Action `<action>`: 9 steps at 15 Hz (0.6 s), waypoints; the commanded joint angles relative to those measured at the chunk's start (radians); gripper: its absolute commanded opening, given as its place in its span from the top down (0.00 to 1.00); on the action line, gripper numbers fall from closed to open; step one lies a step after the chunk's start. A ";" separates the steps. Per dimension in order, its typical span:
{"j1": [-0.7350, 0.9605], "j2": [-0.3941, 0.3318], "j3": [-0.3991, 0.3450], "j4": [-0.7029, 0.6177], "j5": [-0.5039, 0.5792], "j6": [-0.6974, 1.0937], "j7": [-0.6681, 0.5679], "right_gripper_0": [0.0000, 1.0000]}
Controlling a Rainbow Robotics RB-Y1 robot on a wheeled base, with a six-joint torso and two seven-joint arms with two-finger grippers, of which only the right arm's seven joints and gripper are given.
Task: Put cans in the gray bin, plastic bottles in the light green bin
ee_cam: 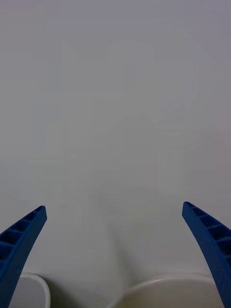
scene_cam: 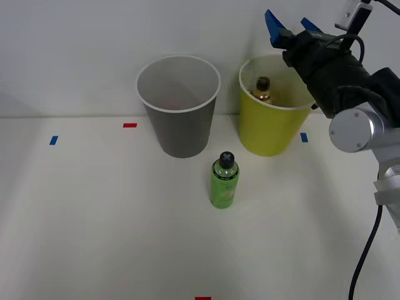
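The gray bin (scene_cam: 179, 106) stands at the back centre of the table, and I see no can in it or on the table. To its right is the light green bin (scene_cam: 273, 106), with a yellow bottle (scene_cam: 262, 89) and its black cap lying inside. A bright green bottle (scene_cam: 224, 180) with a black cap stands upright in front of the gap between the bins. My right gripper (scene_cam: 291, 24) hangs open and empty above the light green bin's far right rim, fingers pointing up and back toward the wall. In the wrist view the gripper (ee_cam: 114, 211) frames bare wall, with two bin rims low between its fingers.
Small red tape marks (scene_cam: 129, 125) and blue tape marks (scene_cam: 54, 140) lie on the white table. The wall rises close behind the bins. My right arm (scene_cam: 356, 119) occupies the right side.
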 commanded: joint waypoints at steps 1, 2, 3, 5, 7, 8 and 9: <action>0.002 0.004 0.013 0.000 0.003 -0.016 0.008 0.04; 0.002 0.004 0.013 0.000 0.003 -0.016 0.013 0.04; 0.008 0.004 0.013 -0.001 0.005 -0.052 0.016 0.04; 0.067 0.004 0.013 -0.035 -0.005 -0.145 0.009 0.04; 0.170 0.004 -0.004 -0.130 -0.014 -0.188 0.002 0.04; 0.238 0.007 -0.023 -0.199 -0.017 -0.188 -0.001 0.04; 0.296 0.011 -0.044 -0.259 -0.020 -0.187 -0.003 0.04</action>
